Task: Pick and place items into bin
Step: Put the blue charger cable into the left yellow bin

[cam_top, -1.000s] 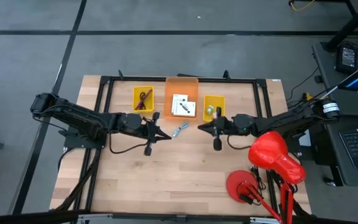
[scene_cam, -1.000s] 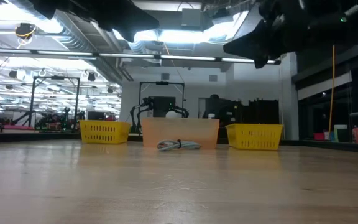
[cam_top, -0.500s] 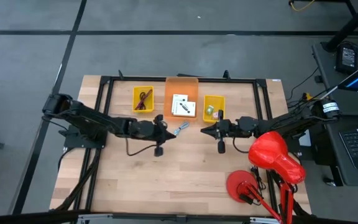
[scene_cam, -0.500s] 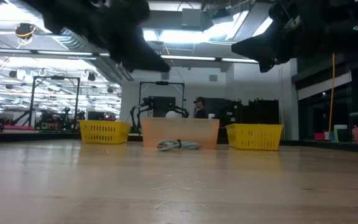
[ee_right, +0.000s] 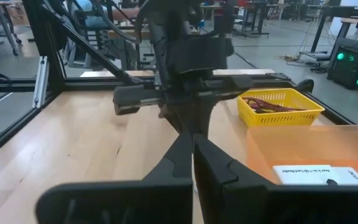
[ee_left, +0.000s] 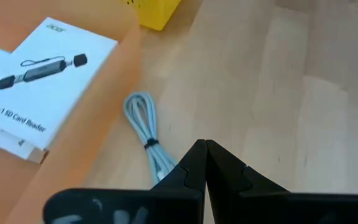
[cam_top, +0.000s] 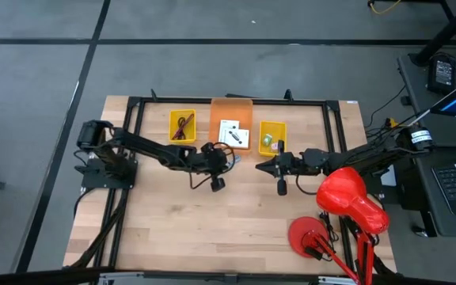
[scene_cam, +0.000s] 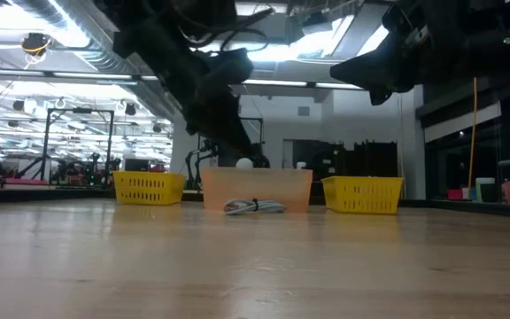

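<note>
Cord (ee_left: 146, 134) lies just beside the orange bin (cam_top: 231, 110), so your left gripper (ee_left: 204, 151) hovers clenched above it, while the right gripper (cam_top: 260, 166) waits clenched nearby.

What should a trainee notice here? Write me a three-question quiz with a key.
1. True or false: the coiled grey cable lies inside the orange bin.
2. Where is the maroon cord? A. in the orange bin. B. in the yellow basket on the left arm's side. C. on the bare table.
3. Fill in: the left gripper, just above the cable, and the right gripper both have their fingers ___.

Key: 1 false, it lies on the table beside the bin. 2 B. 3 shut.
</note>
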